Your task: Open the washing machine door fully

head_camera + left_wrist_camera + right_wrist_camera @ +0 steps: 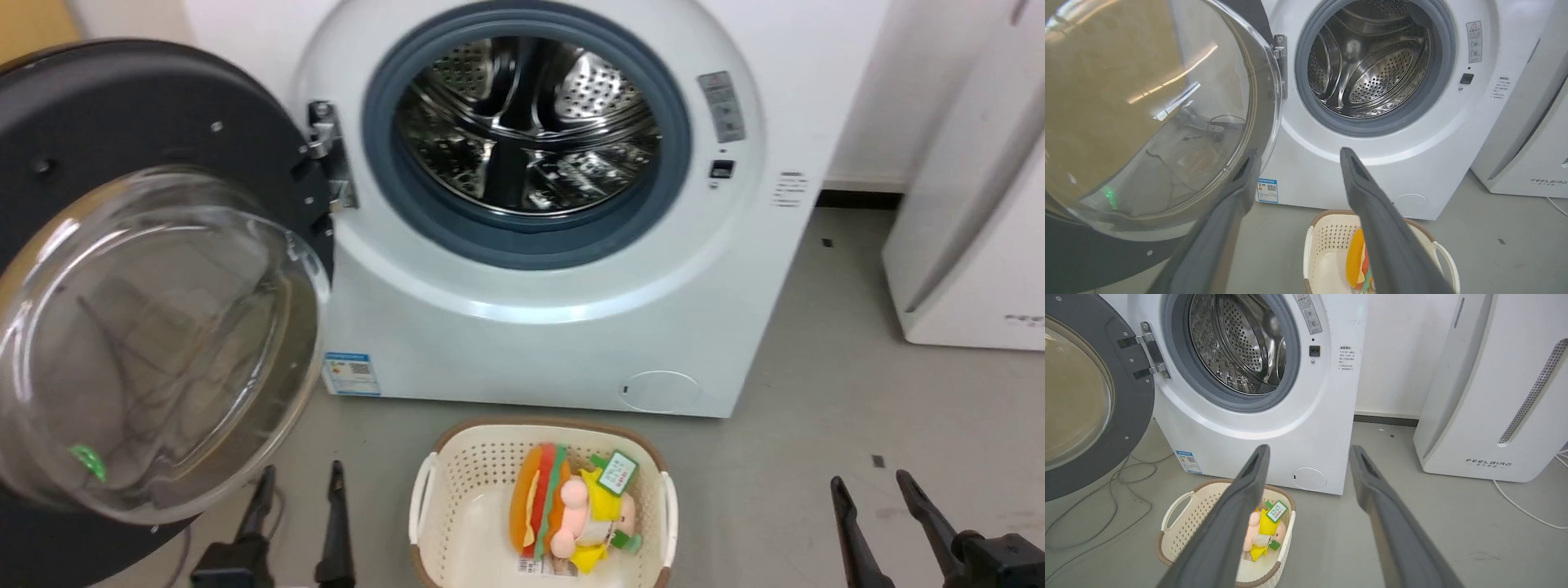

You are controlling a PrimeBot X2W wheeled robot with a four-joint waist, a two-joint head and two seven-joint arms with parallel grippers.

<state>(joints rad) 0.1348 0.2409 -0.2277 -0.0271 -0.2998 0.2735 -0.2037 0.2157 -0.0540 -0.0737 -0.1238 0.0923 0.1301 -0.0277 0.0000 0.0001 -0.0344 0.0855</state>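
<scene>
The left gripper (301, 469) sits low at the left of the head view, its two long dark fingers pointing up and spread apart. The right gripper (869, 480) sits low at the right, fingers leaning leftward, also parted.

Grey floor (816, 367), white wall (1396, 355), white appliance (1486, 396) right.

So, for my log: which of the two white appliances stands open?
The washing machine, its black door swung off the steel drum; the FEELBAIRD appliance beside it shows no open door.
</scene>
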